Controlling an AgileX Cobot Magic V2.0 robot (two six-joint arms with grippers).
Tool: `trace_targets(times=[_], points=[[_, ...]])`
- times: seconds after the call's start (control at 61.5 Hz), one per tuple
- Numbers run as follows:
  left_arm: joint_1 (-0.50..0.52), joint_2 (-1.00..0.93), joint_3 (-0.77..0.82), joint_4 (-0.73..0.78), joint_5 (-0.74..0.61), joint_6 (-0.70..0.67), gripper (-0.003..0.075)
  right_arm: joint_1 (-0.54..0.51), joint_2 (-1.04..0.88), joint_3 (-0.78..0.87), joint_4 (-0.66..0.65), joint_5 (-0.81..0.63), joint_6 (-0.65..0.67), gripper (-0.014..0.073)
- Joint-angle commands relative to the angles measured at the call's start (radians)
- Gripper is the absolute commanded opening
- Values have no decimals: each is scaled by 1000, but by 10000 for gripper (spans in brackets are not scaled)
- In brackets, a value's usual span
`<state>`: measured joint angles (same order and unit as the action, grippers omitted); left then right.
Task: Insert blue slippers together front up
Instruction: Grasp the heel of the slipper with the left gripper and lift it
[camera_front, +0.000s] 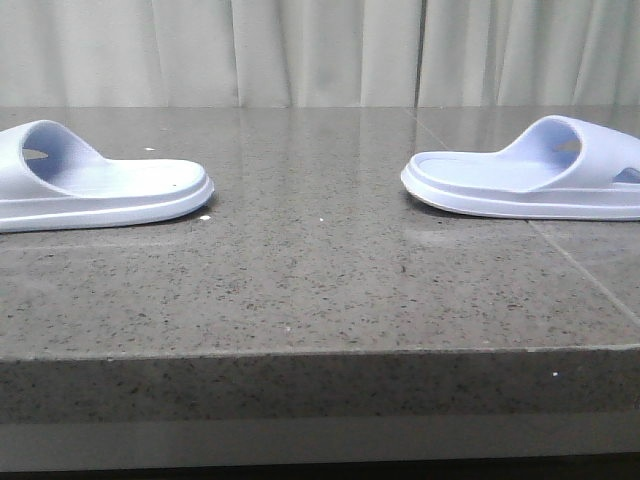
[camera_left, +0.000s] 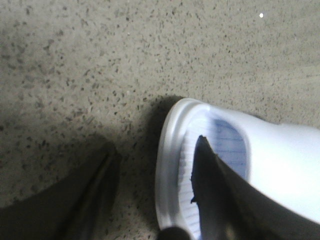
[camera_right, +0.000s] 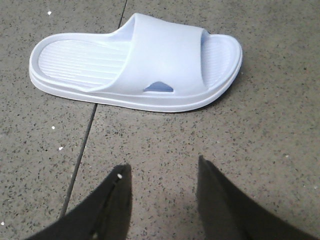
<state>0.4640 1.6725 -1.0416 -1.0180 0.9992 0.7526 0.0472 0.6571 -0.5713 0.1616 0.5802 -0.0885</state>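
Observation:
Two pale blue slippers lie flat on the stone table, far apart. The left slipper (camera_front: 100, 190) is at the left edge of the front view, the right slipper (camera_front: 530, 180) at the right edge. No gripper shows in the front view. In the left wrist view my left gripper (camera_left: 156, 145) is open and straddles the rim of one rounded end of the left slipper (camera_left: 280, 160): one finger (camera_left: 210, 180) is over the ridged footbed, the other over the table. In the right wrist view my right gripper (camera_right: 163, 163) is open and empty over bare table, short of the right slipper (camera_right: 135, 60).
The speckled grey stone table (camera_front: 320, 280) has a front edge close to the camera and a seam line (camera_right: 85, 145) running beside my right gripper. A pale curtain (camera_front: 320, 50) hangs behind the table.

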Motion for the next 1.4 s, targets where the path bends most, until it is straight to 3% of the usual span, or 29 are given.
trace_targets(times=[0.0,0.374,0.699,0.976,1.382], points=[[-14,-27,-25,-51,19,6,345,-6,4,-31,7,-61,-8,347],[-119,15,-25,-45,18,27,323,-6,4,-31,7,-61,-8,347],[-121,15,-25,-43,24,31,-20,-6,4,-31,7,-61,-8,347],[-121,3,-65,-75,121,35,-20,-6,4,-31,7,-60,-8,347],[-190,-196,19,-383,193,170,-20,-6,4,-31,7,-60,-8,347]])
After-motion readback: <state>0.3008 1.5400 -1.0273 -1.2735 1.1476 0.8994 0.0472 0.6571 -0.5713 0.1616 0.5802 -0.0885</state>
